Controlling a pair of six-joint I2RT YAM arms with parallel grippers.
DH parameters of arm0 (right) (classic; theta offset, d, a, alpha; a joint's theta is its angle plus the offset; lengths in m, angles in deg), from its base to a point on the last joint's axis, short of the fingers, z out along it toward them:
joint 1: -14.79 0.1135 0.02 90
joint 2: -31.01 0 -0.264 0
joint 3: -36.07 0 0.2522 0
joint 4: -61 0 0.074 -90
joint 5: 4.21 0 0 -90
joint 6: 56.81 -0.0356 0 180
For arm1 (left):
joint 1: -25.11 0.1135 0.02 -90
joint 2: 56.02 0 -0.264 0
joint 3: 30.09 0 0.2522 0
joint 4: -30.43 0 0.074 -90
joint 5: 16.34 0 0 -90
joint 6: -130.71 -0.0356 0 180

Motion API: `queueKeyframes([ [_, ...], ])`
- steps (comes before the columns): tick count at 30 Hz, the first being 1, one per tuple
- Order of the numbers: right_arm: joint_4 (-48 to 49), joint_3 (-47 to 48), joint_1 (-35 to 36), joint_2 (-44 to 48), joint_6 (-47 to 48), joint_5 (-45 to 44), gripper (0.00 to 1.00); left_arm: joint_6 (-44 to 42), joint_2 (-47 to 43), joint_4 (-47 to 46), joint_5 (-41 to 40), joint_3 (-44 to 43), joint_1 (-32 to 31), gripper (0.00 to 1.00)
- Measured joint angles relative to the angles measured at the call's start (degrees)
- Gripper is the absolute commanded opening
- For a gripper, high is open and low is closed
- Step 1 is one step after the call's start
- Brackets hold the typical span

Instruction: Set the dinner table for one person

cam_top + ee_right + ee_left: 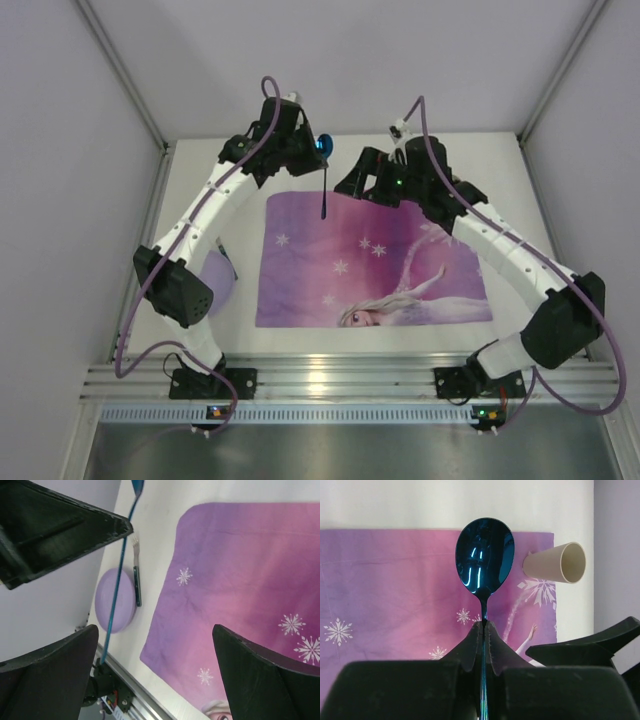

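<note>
My left gripper is shut on the thin neck of a shiny blue spoon, which it holds up above the far edge of the purple princess placemat. From above, the spoon hangs by the left gripper, over the white dinner table. My right gripper stands wide open with nothing between its fingers, close to the right of the spoon. In the top view the right gripper hovers over the placemat.
A beige cup stands upright on the placemat's corner. A lilac plate with a fork beside it sits left of the placemat, near the aluminium rail. Grey walls enclose the table.
</note>
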Motion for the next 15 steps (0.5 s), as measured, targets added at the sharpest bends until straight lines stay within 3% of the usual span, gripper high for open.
queueKeyframes([
  [7, 4.2, -1.4, 0.3, 0.9, -2.6, 0.3, 0.93, 0.0, 0.0, 0.1, 0.6, 0.0, 0.0, 0.0],
  [15, 7.3, -1.7, 4.1, -2.6, -5.1, 1.7, 0.78, 0.1, 0.0, 0.0, 1.8, 0.0, -0.4, 0.0],
])
